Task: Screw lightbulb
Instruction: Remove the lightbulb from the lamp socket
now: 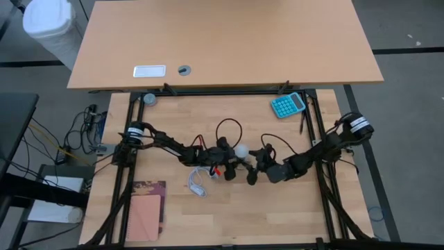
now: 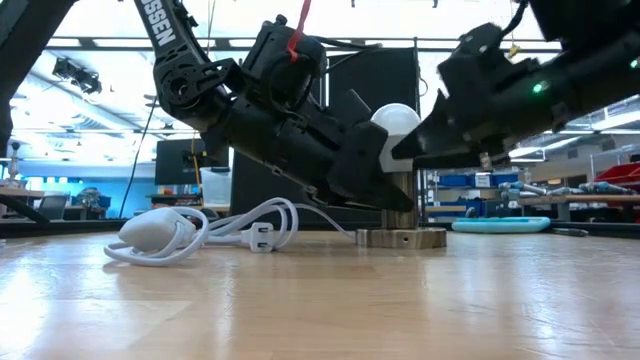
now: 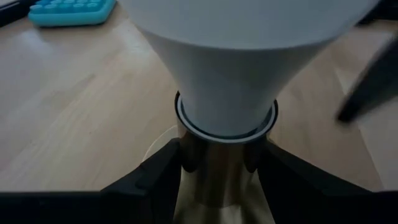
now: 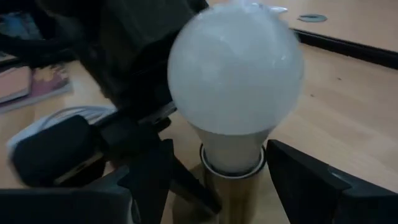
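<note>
bulb: lightbulb [image 4: 235,87] white, frosted round globe tapering to pale neck, standing upright mid-surface [image 1: 333,208] in metal socket [image 2: 400,236] | my left claw [image 3: 217,163] clenched on socket stem below bulb | my right claw [image 4: 217,186] released, fingers either side of neck

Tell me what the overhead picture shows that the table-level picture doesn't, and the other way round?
Only the overhead view shows the notebooks near the left front corner. Only the table-level view shows the metal socket standing on its round base under the bulb, and the room behind. Both show the white lightbulb between the two arms, the left claw and right claw beside it, and the coiled white cord.
</note>
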Tool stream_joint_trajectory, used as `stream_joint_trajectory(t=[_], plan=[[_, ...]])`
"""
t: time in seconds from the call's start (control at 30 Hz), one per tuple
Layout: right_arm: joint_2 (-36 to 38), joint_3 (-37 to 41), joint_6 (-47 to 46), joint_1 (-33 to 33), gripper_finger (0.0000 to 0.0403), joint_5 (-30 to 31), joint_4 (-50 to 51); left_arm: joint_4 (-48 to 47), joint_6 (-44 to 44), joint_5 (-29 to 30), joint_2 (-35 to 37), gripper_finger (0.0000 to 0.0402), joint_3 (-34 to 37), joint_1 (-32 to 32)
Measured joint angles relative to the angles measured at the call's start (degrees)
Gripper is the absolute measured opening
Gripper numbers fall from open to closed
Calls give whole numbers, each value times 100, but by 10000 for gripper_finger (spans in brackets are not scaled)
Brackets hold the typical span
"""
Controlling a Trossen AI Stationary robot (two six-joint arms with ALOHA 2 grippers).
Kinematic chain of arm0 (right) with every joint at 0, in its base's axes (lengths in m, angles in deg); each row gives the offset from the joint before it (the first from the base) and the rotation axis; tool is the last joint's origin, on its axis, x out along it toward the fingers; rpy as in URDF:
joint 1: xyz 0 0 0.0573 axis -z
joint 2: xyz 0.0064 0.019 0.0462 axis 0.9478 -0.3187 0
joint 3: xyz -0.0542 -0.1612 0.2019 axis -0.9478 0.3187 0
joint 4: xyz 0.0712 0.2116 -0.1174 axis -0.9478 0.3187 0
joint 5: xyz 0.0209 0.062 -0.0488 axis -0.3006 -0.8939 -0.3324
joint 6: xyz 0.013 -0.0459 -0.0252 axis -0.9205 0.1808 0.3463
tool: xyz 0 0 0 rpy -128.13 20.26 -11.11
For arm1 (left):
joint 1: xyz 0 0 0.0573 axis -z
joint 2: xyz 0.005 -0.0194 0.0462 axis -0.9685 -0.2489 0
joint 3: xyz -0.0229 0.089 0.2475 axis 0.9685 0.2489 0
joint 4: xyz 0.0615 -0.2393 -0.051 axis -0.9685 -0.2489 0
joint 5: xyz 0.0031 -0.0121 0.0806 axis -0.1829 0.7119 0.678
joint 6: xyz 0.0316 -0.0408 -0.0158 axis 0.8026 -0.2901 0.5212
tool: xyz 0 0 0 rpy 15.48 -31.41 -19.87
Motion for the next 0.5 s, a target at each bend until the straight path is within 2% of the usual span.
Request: stream_joint_trajectory(t=[0.1,0.27,0.5], plan=[[-405,-138,34,67,252,125,-330,-20,-29,150,0,202,2,30],[-887,-309,248,71,244,757,-810,-51,-63,260,0,202,2,91],[-1169,-334,402,127,235,900,-1145,-68,-171,314,0,202,2,100]])
